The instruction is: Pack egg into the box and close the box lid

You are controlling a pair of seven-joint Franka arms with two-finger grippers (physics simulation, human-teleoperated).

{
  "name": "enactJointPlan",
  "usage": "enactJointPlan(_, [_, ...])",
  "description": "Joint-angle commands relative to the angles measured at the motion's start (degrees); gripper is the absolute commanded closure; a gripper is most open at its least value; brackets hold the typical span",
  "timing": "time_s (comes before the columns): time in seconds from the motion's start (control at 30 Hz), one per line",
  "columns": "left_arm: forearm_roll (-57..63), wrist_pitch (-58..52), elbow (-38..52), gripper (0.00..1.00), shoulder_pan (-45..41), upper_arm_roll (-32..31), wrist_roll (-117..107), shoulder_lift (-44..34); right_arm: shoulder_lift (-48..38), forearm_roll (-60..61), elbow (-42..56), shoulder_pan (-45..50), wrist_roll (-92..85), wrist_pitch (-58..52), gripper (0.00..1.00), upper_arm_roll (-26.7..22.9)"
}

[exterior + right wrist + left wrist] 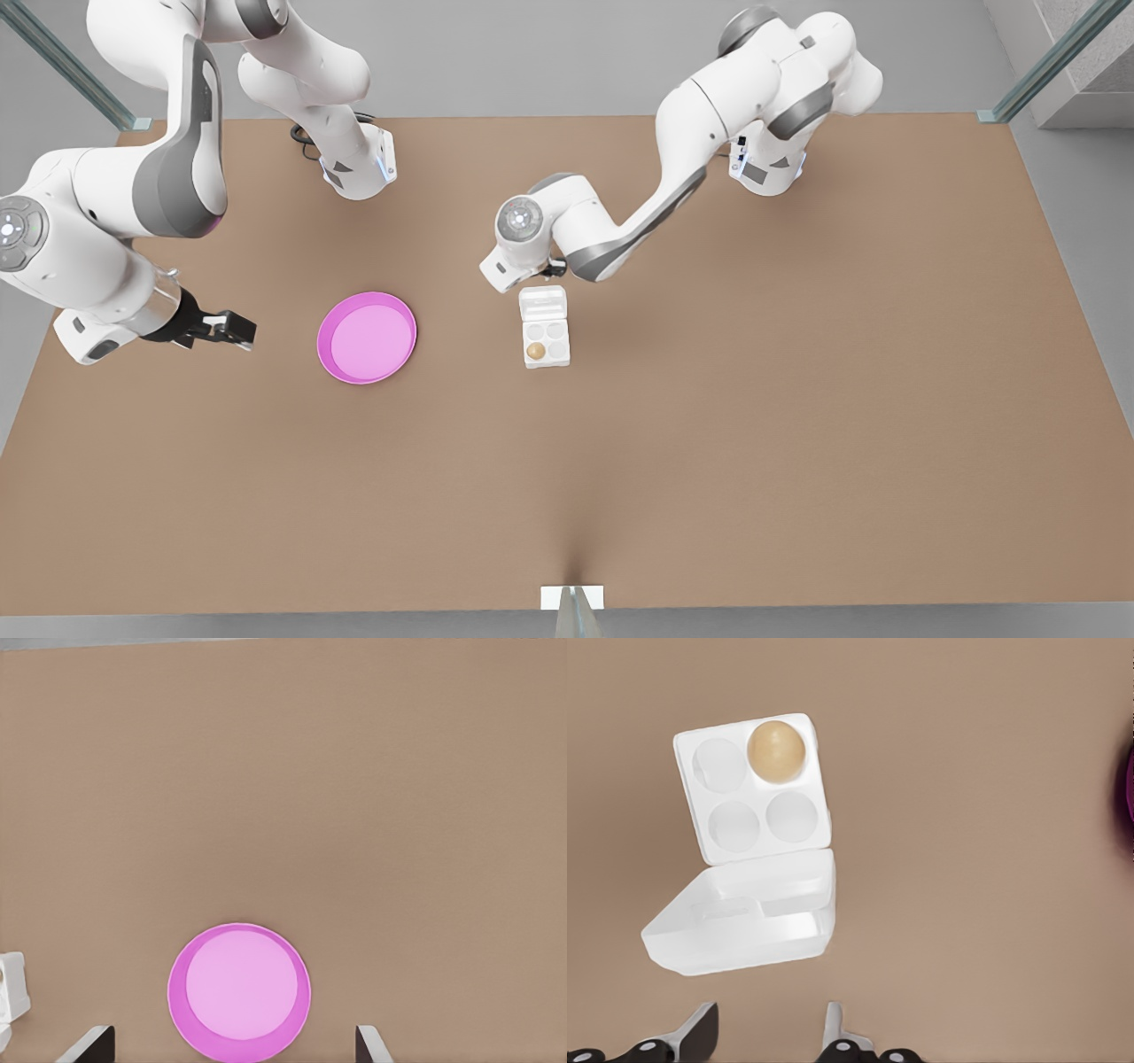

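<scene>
On the brown table (797,443), wide bare room surrounds the box (545,341), whose box lid (542,304) stands open. Its near cup toward the front view's left holds the egg (535,352). Just behind the lid hovers the left gripper (769,1036), fingers spread. Beside the pink plate (367,338), the right gripper (232,330) waits, spread wide.

Egg (535,352): we see it in the box (546,343), in the near cup on the front view's left.
Box lid (542,305): we find it hinged open behind the cups.
Plate (367,338): it lies on the surface (709,443), apart from the box, to the front view's left.
Left end effector (769,1036): just behind the lid, fingers apart.
Right end effector (232,330): we place it beyond the plate on the front view's left, fingers spread.
</scene>
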Motion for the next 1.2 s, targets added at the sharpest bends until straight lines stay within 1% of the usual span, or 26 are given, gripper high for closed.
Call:
enactJointPlan(0.0, [1.1,0.4,-0.5,0.39,0.0,0.0,0.0,0.0,0.0,0.0,0.0,0.0,0.0,0.0,0.0,0.0])
enactJointPlan(0.1, [1.6,3.4,-3.8,0.39,0.0,0.0,0.0,-0.6,0.1,0.1,0.0,-0.1,0.0,0.1,0.0,0.0])
enactJointPlan(0.2, [1.8,4.1,-5.2,0.39,0.0,0.1,0.0,-0.7,0.1,0.1,0.0,-0.1,0.0,0.1,0.0,0.0])
enactJointPlan(0.47, [1.7,5.1,-5.6,0.38,-0.2,0.1,-8.8,0.1,0.3,0.4,0.0,-0.3,-0.1,0.1,0.0,0.0])
enactJointPlan(0.73, [5.5,5.5,-4.5,0.38,-0.7,0.7,-8.0,2.3,0.3,0.4,0.0,-0.3,-0.1,0.4,0.0,0.0])
enactJointPlan(0.9, [5.5,6.8,-2.7,0.38,-0.6,1.1,-8.1,3.3,0.3,0.4,0.0,-0.3,-0.1,0.4,0.0,0.0])
enactJointPlan(1.03, [5.3,7.3,0.6,0.38,-0.4,1.6,-8.0,3.5,0.3,0.4,0.0,-0.3,-0.1,0.5,0.0,0.0])
enactJointPlan(1.17, [5.0,10.6,3.6,0.38,-0.5,1.6,-8.1,6.1,0.3,0.4,0.0,-0.3,-0.1,0.4,0.0,0.0])
